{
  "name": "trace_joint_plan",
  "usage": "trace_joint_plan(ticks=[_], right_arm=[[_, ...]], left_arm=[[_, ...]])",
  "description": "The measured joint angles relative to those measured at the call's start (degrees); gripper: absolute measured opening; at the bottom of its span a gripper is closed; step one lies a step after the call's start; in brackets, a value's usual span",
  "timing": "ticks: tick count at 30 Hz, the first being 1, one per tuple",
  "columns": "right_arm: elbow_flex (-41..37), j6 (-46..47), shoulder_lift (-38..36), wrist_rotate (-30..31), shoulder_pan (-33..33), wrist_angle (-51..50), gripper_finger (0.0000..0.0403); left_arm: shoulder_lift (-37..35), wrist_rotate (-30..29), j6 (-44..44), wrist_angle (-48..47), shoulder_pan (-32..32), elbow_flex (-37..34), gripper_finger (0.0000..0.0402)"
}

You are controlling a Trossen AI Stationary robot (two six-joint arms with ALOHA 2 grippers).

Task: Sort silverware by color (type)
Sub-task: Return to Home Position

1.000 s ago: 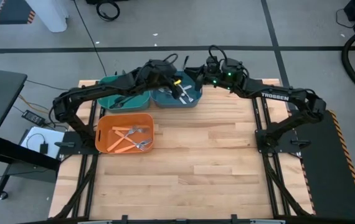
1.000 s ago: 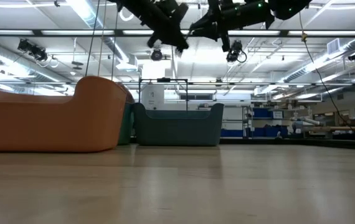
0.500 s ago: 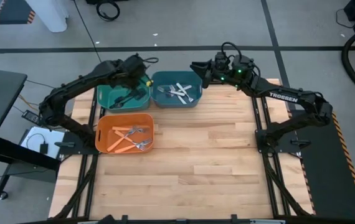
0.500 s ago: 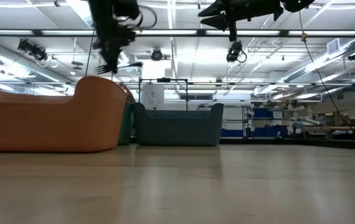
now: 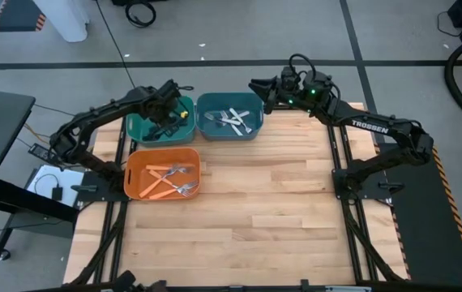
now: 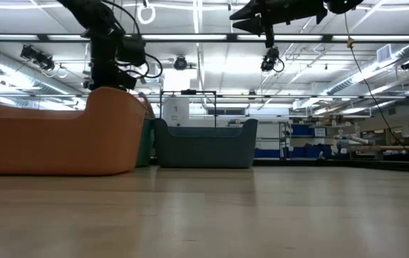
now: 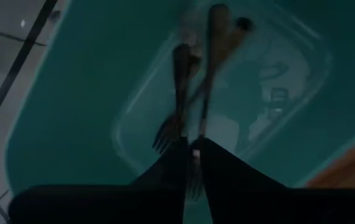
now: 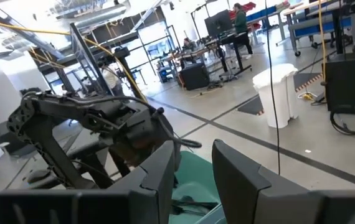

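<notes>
Left claw [image 7: 193, 142] first: you've got it low over the green bin [image 5: 131, 126] at the far left of the desk [image 5: 271, 195], its fingers [image 7: 221, 168] drawn in to a thin slit and just starting to open around a black fork. Look past those fingers in the left wrist view and the other black forks [image 7: 179, 93] lie on the bin's floor, two handles crossing and tines pointing back toward the claw; whether the fingertips touch them, you can't tell. From desk height that claw drops out of sight behind the orange bin [image 5: 134, 174], so its tips are hidden there. Now your right claw [image 5: 255, 86]: it hangs high by the far right corner of the blue bin [image 5: 215, 134], jaws parted and empty, pointing across toward the left arm. Inside the blue bin, the silver forks [image 5: 233, 120] sit in a loose pile. Nearer you, just in front of the green bin, the orange bin holds the orange-handled forks [image 5: 166, 180], lying criss-crossed. Green and blue bins stand side by side, walls touching or nearly so.
</notes>
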Motion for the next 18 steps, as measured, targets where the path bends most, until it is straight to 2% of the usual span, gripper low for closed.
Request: trace_joint_plan(ticks=[3, 6, 9, 14, 18], right_arm=[[0.0, 0.1, 0.0, 0.0, -0.3, 0.0, 0.0115], [0.0, 0.5, -0.1, -0.5, -0.9, -0.1, 0.0115], [0.0, 2.5, -1.6, -4.8, -2.1, -2.6, 0.0115], [0.0, 3.3, -8.0, -12.7, -7.2, -8.7, 0.0115], [0.0, 0.2, -15.8, -13.4, -13.3, -14.3, 0.0115]], left_arm=[[0.0, 0.1, -1.3, -0.6, 0.1, 1.2, 0.0064], [0.0, 1.5, -5.1, -2.4, -1.0, 5.3, 0.0072], [-1.9, 1.9, -6.4, -4.0, -2.5, 10.0, 0.0074], [-11.5, 1.9, -8.2, 0.6, -3.8, 13.6, 0.0075], [-21.9, 1.8, -10.5, 4.0, -3.4, 13.6, 0.0075]])
